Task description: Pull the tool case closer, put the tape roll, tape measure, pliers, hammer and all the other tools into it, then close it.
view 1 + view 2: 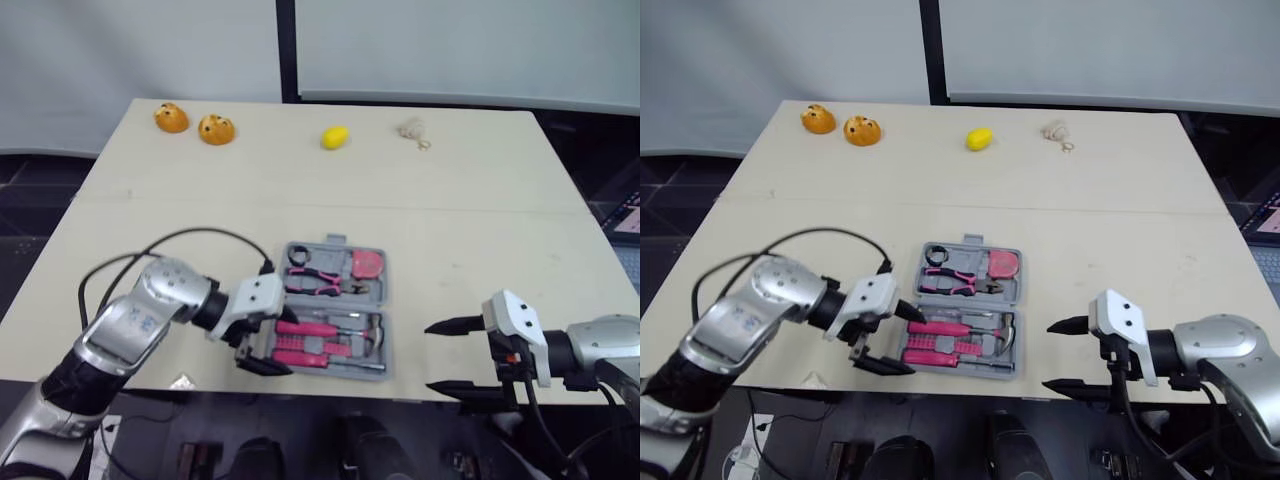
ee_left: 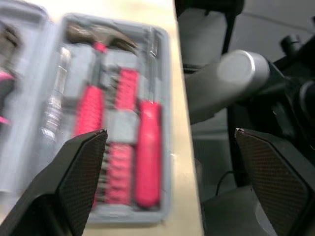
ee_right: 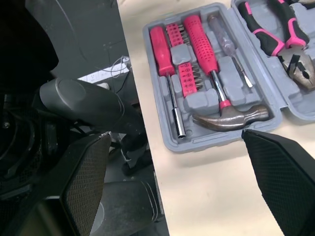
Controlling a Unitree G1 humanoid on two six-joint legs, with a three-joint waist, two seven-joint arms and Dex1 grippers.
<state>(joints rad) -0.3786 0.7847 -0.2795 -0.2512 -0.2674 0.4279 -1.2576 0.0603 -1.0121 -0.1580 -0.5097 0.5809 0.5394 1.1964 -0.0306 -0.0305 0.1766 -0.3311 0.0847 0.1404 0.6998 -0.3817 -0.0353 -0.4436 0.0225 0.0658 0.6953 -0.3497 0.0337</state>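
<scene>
The grey tool case (image 1: 383, 300) lies open near the table's front edge. Its far half holds a black tape roll (image 1: 298, 256), pink-handled pliers (image 1: 320, 283) and a pink tape measure (image 1: 367, 264). The near half holds a hammer (image 3: 231, 115) and pink screwdrivers (image 1: 300, 328). My left gripper (image 1: 264, 343) is open at the case's near-left corner, one finger over the case's left end and the other off the table edge. My right gripper (image 1: 431, 357) is open to the right of the case, apart from it, with nothing between its fingers.
At the table's far side sit two orange objects (image 1: 171, 118) (image 1: 216, 129), a yellow lemon-like object (image 1: 335, 137) and a small beige item (image 1: 412, 129). A black cable (image 1: 190, 236) loops above my left arm. The case lies close to the table's front edge (image 1: 420, 385).
</scene>
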